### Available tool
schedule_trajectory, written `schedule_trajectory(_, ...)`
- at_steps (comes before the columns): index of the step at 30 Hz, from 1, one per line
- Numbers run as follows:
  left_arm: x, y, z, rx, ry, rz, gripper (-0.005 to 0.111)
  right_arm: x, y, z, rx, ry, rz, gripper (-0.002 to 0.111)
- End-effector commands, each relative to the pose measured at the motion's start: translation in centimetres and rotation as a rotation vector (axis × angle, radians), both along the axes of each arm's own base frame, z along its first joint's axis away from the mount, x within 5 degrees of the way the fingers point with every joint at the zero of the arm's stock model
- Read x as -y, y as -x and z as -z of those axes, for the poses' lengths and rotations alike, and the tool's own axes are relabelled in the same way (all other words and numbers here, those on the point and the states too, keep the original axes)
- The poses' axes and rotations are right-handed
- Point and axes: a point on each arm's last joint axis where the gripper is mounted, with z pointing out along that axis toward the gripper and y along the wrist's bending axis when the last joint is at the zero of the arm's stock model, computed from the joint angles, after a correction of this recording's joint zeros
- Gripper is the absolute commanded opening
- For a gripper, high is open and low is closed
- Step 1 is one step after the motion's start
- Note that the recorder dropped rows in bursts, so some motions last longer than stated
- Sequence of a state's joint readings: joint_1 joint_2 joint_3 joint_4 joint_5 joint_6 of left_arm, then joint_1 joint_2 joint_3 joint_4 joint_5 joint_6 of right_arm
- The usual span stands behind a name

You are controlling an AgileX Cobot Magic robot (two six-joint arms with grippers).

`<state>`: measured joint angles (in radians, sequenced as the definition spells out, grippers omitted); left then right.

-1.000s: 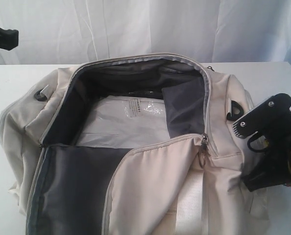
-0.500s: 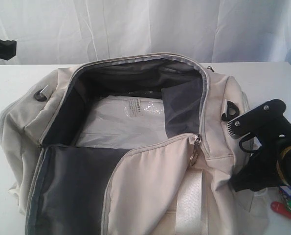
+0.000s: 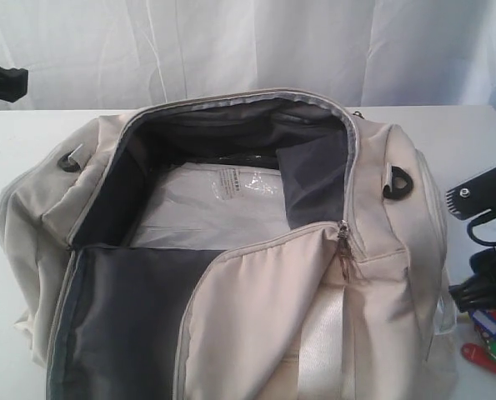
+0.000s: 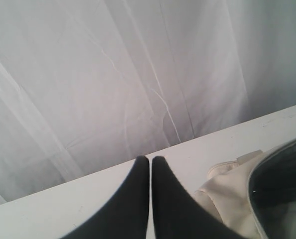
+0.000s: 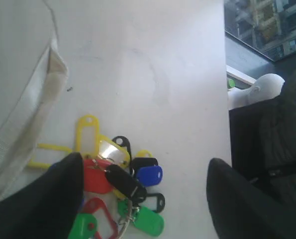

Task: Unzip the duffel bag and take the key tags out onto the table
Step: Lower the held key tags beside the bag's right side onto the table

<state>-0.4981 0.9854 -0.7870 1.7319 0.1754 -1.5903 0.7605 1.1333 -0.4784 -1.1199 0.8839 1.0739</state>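
The cream duffel bag (image 3: 256, 292) lies unzipped on the white table (image 3: 14, 150), its flap folded forward and the dark grey lining showing. The bunch of key tags (image 5: 120, 184) in yellow, red, green, blue and black lies on the table beside the bag's right end, also seen as key tags (image 3: 488, 342) in the exterior view. My right gripper (image 5: 145, 167) hangs open just above them, its jaws wide apart with nothing between. My left gripper (image 4: 150, 159) is shut and empty, high at the far left, away from the bag's corner (image 4: 237, 199).
Inside the bag lies a clear plastic-wrapped white sheet (image 3: 222, 204). A white webbing strap (image 5: 23, 134) trails on the table beside the tags. A white curtain (image 3: 248, 42) hangs behind. The table's right edge (image 5: 224, 99) runs close to the right gripper, with dark objects beyond.
My right gripper has moved right, away from the bag's end, and let go of the key tags, which now lie on the table. The left arm has barely moved.
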Motion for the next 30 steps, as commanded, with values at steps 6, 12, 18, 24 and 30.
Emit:
schedule_trajectory(6,0.0,0.2,0.0,0.009,-0.012,0.004,0.008,2.0,1.9,2.2,-0.108,0.071,0.079,0.05)
schedule_trajectory(12,0.0,0.2,0.0,0.009,-0.012,0.004,0.008,2.0,2.3,3.1,-0.129,0.045,0.06,0.024)
schedule_trajectory(18,0.0,0.2,0.0,0.008,-0.011,0.008,0.008,1.4,2.2,4.8,-0.196,0.053,0.041,0.02)
schedule_trajectory(24,0.0,0.2,0.0,0.008,-0.011,0.008,0.008,-1.2,0.9,6.7,-0.199,-0.123,-0.035,0.017)
schedule_trajectory(30,0.0,0.2,0.0,0.008,-0.011,0.008,0.008,-4.8,-1.4,9.2,-0.288,-0.205,-0.087,0.006)
